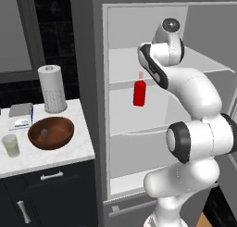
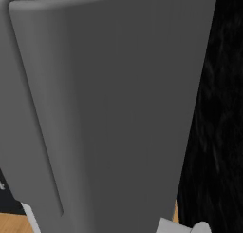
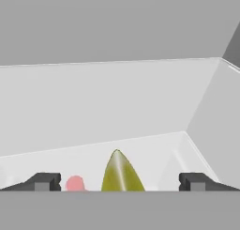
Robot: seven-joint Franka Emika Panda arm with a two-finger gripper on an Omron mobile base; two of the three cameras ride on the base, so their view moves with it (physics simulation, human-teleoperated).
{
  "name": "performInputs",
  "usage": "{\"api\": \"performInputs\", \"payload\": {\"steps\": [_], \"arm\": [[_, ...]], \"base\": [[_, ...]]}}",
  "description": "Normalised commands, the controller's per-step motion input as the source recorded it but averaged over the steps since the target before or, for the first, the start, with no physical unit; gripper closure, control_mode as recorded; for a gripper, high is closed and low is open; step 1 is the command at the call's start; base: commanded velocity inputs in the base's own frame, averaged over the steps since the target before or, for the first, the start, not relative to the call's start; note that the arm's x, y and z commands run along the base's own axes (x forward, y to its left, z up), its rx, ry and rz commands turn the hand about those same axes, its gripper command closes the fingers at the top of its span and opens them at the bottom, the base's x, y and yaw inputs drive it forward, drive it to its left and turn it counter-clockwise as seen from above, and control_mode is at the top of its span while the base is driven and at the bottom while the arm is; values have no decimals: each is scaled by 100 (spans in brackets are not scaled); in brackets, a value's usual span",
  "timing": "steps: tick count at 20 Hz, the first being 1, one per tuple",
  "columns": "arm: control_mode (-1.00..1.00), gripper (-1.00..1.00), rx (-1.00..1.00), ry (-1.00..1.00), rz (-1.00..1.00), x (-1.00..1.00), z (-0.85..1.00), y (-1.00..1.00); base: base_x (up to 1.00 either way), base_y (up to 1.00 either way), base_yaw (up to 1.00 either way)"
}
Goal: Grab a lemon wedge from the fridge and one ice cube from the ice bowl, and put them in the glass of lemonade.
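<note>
Figure. The arm reached into the open tall grey fridge (image 1: 88,82) for the lemon wedge.

Nearest the hand camera, the two dark tips of the tool (image 3: 120,182) stood as wide apart as they go, with nothing between them but air. Just beyond them, roughly centred in the gap, lay the glossy yellow-green pointed lemon wedge (image 3: 121,175) on a white fridge shelf (image 3: 154,151), with a small pink rounded object (image 3: 75,182) just beside it toward one fingertip; what that object was could not be told.

To do this step well, the tool should probably advance along its present line until the tips bracket the wedge's broad lower body, not its narrow point, and only then close. The smooth tapered skin may squirt out of a grip placed too high. The neighbouring pink object ought to stay outside the jaws.

Farther off, in the left base view, a red bottle (image 1: 139,92) stood on a middle shelf. On the white marble table (image 1: 69,154) left of the fridge sat the wide reddish-brown wooden ice bowl (image 1: 52,133), the tiny pale grey ice cube (image 1: 44,132) inside it, and the small clear glass of lemonade (image 1: 11,145) near its left side.

Count: one wedge, one bottle, one bowl, one visible cube, one glass.
</note>
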Motion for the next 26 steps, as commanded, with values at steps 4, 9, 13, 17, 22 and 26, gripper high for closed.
{"api": "performInputs", "payload": {"steps": [4,9,13,17,22,26], "arm": [[-100,-100,-2,2,0,7,-28,0],[-100,-100,0,0,0,0,-7,0],[-100,-100,0,0,0,0,0,0],[-100,-100,0,-3,0,13,26,0],[-100,-100,0,0,0,-13,7,0],[-100,-100,0,-17,0,-82,1,0]], "base": [[0,0,0],[0,0,0],[0,0,0],[0,0,0],[0,0,0],[0,0,0]]}}
